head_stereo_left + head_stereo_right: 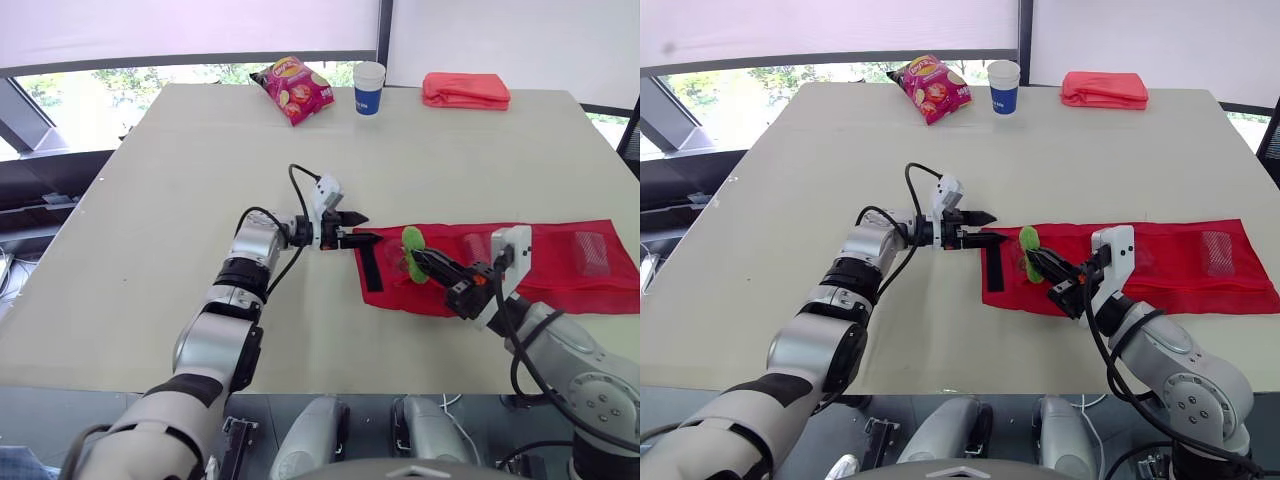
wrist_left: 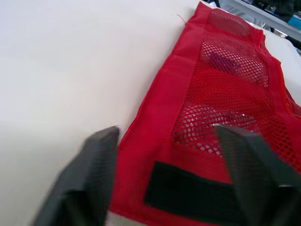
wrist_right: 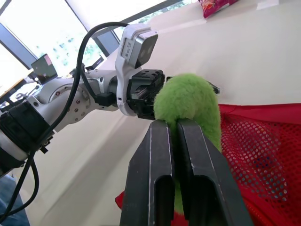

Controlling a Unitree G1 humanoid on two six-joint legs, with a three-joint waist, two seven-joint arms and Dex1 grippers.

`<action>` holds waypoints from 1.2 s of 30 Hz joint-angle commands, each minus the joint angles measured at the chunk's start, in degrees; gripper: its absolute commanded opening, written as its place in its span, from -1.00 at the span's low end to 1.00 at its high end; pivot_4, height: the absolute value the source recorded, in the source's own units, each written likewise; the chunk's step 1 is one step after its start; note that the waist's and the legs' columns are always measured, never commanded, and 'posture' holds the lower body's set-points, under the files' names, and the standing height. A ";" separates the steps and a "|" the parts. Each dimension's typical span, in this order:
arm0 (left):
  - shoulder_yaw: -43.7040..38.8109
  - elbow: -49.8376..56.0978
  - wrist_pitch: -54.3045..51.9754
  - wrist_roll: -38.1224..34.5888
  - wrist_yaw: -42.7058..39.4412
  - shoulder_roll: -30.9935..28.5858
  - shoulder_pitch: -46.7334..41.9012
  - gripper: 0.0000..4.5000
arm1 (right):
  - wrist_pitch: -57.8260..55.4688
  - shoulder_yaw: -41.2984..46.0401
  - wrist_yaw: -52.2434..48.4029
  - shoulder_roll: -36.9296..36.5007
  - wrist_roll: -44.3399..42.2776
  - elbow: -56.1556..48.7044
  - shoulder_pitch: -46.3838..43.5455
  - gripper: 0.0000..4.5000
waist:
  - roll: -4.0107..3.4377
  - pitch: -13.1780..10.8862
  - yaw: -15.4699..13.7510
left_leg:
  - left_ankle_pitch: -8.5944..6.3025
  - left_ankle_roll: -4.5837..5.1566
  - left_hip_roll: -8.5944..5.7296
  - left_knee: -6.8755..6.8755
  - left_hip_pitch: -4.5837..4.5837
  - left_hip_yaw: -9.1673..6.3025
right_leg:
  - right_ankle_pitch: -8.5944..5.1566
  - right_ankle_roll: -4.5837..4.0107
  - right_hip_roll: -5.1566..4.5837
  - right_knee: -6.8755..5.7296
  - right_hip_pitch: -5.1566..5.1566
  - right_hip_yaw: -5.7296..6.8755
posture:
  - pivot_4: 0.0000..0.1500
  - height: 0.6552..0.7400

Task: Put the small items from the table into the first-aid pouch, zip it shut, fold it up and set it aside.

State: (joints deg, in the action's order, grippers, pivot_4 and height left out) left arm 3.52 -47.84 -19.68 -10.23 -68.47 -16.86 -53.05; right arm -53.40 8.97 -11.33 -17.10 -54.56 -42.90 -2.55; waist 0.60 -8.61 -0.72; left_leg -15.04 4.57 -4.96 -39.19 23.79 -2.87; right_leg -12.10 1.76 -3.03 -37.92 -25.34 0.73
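Note:
The red first-aid pouch (image 1: pixel 560 265) lies unfolded flat on the table's right half, its mesh pockets facing up. A black strip (image 1: pixel 370 265) runs across its left end. My left gripper (image 1: pixel 362 228) is open at that left end, just above the pouch edge (image 2: pixel 155 108), one finger (image 2: pixel 89 179) on each side. My right gripper (image 1: pixel 420 257) is shut on a fuzzy green item (image 1: pixel 412 240) and holds it just over the leftmost mesh pocket (image 3: pixel 263 155). In the right wrist view the green item (image 3: pixel 188 101) bulges above the closed fingers.
A red chip bag (image 1: pixel 292 88), a blue-and-white paper cup (image 1: pixel 369 87) and a folded red cloth (image 1: pixel 466 90) sit along the far edge. Small pale items show inside the mesh pockets (image 1: pixel 590 252). Bare tabletop (image 1: pixel 180 180) spreads left of the pouch.

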 commanded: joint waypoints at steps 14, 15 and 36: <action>-12.36 49.08 -65.68 -28.71 12.08 -2.39 20.23 0.95 | 5.03 -2.34 1.32 -0.64 -0.18 -0.90 0.81 -1.00 | -0.03 0.00 0.73 | 0.03 -0.05 0.01 0.02 -0.06 -0.15 | -0.01 -0.01 0.05 0.01 0.07 -0.06 | 1.00 0.99; -11.79 50.61 -66.63 -29.06 13.30 -1.97 21.24 0.95 | 5.19 -2.51 1.28 -0.77 -0.14 -0.83 0.74 -1.00 | -0.03 0.00 0.73 | 0.03 -0.06 0.01 0.02 -0.07 -0.15 | -0.01 -0.01 0.05 0.00 0.07 -0.07 | 1.00 0.99; -15.73 52.28 -68.24 -33.40 26.77 -0.33 26.22 0.95 | 7.62 -4.44 1.86 -1.87 -0.01 -0.43 0.88 -1.00 | -0.04 0.00 -0.22 | 0.09 -0.17 -0.02 0.11 -0.11 -0.13 | -0.01 -0.01 0.03 0.07 0.11 -0.10 | 1.00 0.99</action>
State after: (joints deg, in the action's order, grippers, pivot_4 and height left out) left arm -11.17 4.68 -89.02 -43.27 -43.75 -18.39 -26.08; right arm -47.15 4.35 -9.54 -19.11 -54.38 -42.12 -1.10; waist 0.56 -8.61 -0.94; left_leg -14.95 4.40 -4.98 -39.07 23.67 -3.00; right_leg -12.11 1.75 -2.99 -37.86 -25.24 0.62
